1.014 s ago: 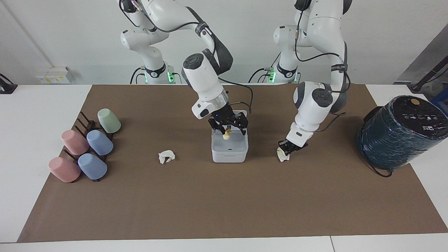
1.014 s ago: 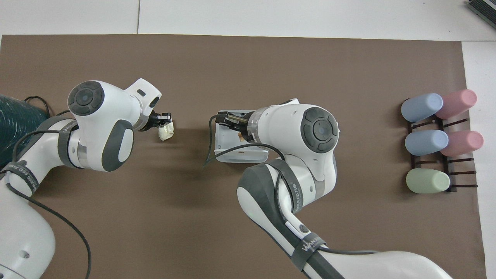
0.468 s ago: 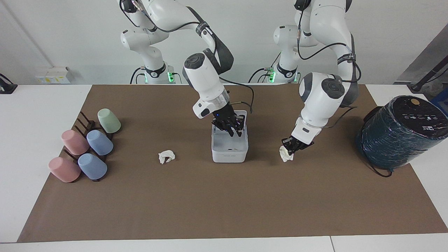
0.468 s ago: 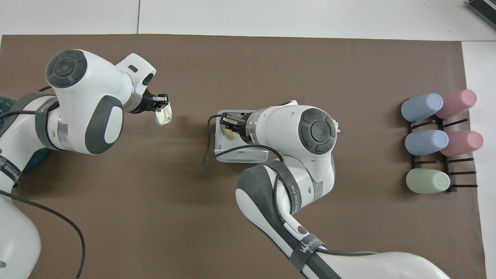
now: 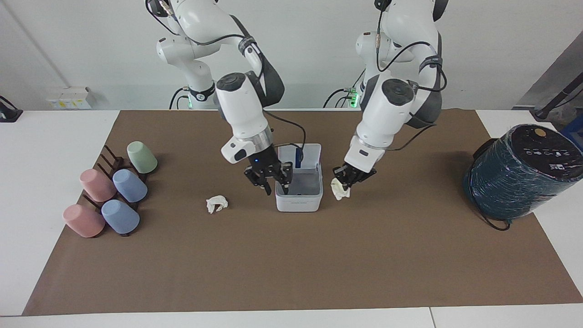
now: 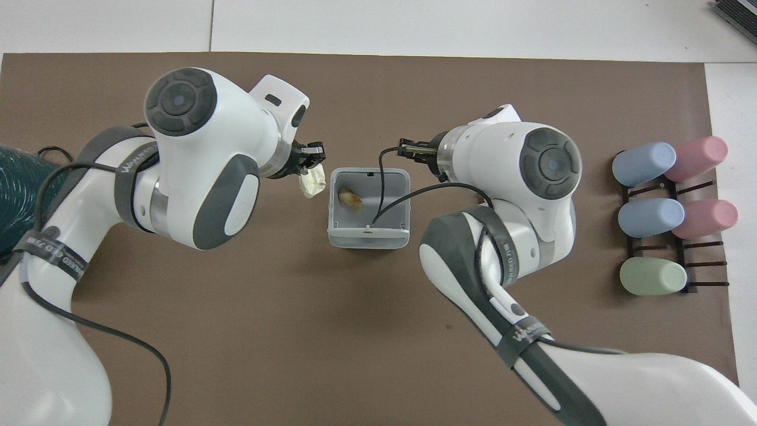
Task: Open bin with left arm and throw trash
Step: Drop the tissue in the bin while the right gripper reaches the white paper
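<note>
The bin (image 5: 298, 202) stands open mid-table, its lid (image 5: 304, 155) up on the side nearer the robots. The yellow-orange wad (image 6: 350, 199) lies inside the bin (image 6: 368, 238). My left gripper (image 5: 349, 176) is shut on a white wad (image 5: 338, 189) and holds it in the air just beside the bin, toward the left arm's end; it also shows in the overhead view (image 6: 311, 158) with the wad (image 6: 312, 181). My right gripper (image 5: 268, 182) is open and empty beside the bin, toward the right arm's end, also seen from overhead (image 6: 411, 150). A second white wad (image 5: 216, 203) lies on the mat near it.
A big dark teal wrapped cylinder (image 5: 519, 173) stands at the left arm's end of the table. Several pastel cups on a dark rack (image 5: 114, 191) lie at the right arm's end. A black cable (image 6: 384, 201) from the right arm hangs across the bin.
My right gripper let the yellow-orange wad drop into the bin and moved out toward the right arm's end. My left gripper lifted its white wad off the mat and carried it up to the bin.
</note>
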Available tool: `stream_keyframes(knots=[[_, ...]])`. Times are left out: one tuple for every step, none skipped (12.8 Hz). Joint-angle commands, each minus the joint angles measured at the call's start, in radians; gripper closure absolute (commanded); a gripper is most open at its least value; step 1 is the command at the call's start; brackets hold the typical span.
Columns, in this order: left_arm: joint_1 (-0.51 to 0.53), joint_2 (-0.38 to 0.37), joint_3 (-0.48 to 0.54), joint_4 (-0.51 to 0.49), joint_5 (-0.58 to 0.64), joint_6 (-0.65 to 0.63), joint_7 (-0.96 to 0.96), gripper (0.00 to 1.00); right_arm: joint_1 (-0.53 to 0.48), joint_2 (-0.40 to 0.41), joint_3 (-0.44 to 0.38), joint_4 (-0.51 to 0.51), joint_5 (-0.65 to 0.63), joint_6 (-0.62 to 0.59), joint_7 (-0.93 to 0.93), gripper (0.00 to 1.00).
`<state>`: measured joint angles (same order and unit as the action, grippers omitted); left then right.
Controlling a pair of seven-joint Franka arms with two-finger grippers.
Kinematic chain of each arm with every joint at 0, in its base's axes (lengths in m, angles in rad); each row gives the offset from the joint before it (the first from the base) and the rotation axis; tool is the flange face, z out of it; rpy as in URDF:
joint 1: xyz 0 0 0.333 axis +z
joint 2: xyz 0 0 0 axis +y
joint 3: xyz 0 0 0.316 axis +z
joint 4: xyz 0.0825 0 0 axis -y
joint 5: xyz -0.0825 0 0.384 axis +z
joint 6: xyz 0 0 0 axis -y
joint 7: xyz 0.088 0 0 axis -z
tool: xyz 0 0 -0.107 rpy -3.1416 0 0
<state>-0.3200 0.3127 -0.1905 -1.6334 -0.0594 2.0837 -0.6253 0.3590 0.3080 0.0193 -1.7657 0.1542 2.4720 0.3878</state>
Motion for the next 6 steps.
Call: stream_keyframes(knots=[[-0.083, 0.017, 0.016, 0.029, 0.006, -0.010, -0.095, 1.00, -0.096, 0.005, 0.013, -0.026, -0.028, -0.013, -0.227, 0.41], [-0.106, 0.017, 0.016, 0.029, 0.004, -0.010, -0.109, 1.00, -0.113, 0.008, 0.013, -0.052, -0.028, -0.010, -0.289, 0.30], [-0.125, 0.017, 0.014, 0.026, 0.004, -0.010, -0.114, 1.00, -0.121, 0.010, 0.011, -0.089, -0.030, -0.002, -0.326, 0.20], [-0.139, 0.016, 0.014, 0.021, 0.004, -0.011, -0.114, 1.00, -0.130, 0.007, 0.011, -0.122, -0.030, -0.002, -0.348, 0.13], [-0.154, 0.011, 0.014, 0.011, 0.006, -0.017, -0.114, 1.00, -0.144, -0.001, 0.010, -0.158, -0.033, -0.007, -0.355, 0.07], [-0.159, 0.003, 0.014, -0.012, 0.006, -0.020, -0.114, 1.00, -0.153, -0.009, 0.010, -0.187, -0.041, -0.005, -0.365, 0.06]])
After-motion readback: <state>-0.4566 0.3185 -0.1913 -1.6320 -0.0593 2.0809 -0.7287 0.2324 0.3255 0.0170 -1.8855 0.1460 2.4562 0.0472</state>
